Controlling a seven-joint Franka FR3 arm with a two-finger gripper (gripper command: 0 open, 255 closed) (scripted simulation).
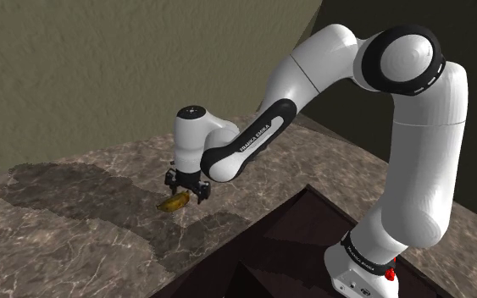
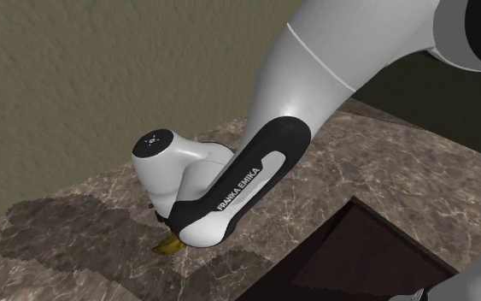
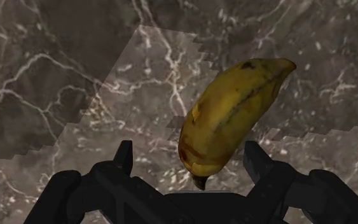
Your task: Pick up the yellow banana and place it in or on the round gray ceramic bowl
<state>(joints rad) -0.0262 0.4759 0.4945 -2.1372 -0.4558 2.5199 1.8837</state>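
Note:
A yellow banana with brown marks lies on the marble counter. My black gripper hangs low over it, open, its two fingers standing apart. The banana's stem end sits between them, a little nearer one finger than the other, and neither clasps it. In the shoulder view the gripper is just above the banana, near the counter's middle. From the second exterior view the hand's white link hides most of the gripper, and the banana's tip pokes out below it.
A dark brown sunken box opens in the counter at the shoulder view's lower right, close to the stand. An olive wall rises behind the counter. Open marble lies to the shoulder view's left of the banana.

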